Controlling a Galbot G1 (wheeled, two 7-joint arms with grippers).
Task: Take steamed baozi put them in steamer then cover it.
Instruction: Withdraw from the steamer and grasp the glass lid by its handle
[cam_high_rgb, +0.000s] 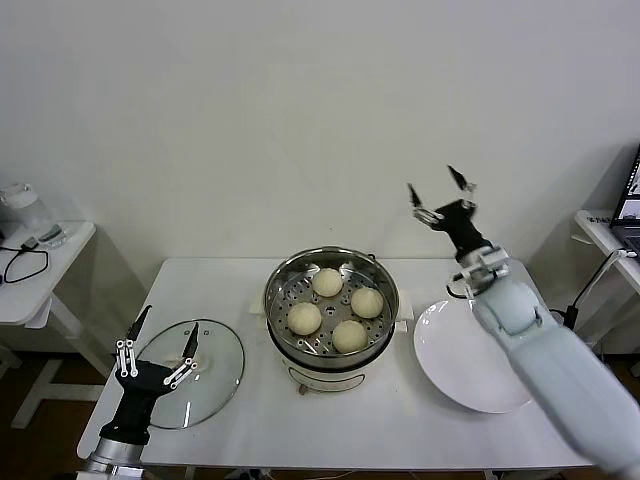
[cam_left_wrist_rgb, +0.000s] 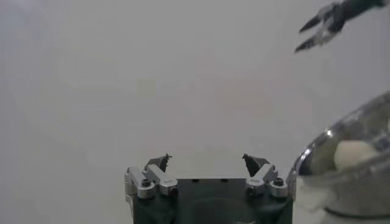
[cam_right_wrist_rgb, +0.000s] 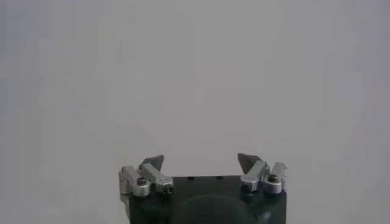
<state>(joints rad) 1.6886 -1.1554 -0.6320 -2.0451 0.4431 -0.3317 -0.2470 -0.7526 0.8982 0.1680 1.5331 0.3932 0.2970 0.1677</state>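
The steel steamer (cam_high_rgb: 276, 287) stands mid-table on its white base, with several cream-white baozi (cam_high_rgb: 327, 282) on its perforated tray. The clear glass lid (cam_high_rgb: 215, 375) lies flat on the table to its left. My left gripper (cam_high_rgb: 160, 335) is open and empty, raised over the lid's left part. My right gripper (cam_high_rgb: 438, 188) is open and empty, lifted high behind the white plate (cam_high_rgb: 452, 365), pointing up at the wall. In the left wrist view my left gripper (cam_left_wrist_rgb: 206, 159) is open, with the steamer (cam_left_wrist_rgb: 359, 182) and one baozi (cam_left_wrist_rgb: 352, 153) at the edge, and the right gripper (cam_left_wrist_rgb: 322, 24) far off.
The empty white plate lies right of the steamer. A small white side table (cam_high_rgb: 70, 240) with a cable and a clear jar stands far left. A desk edge with a laptop (cam_high_rgb: 632, 205) is at far right. The right wrist view shows only my open gripper (cam_right_wrist_rgb: 201, 161) against the wall.
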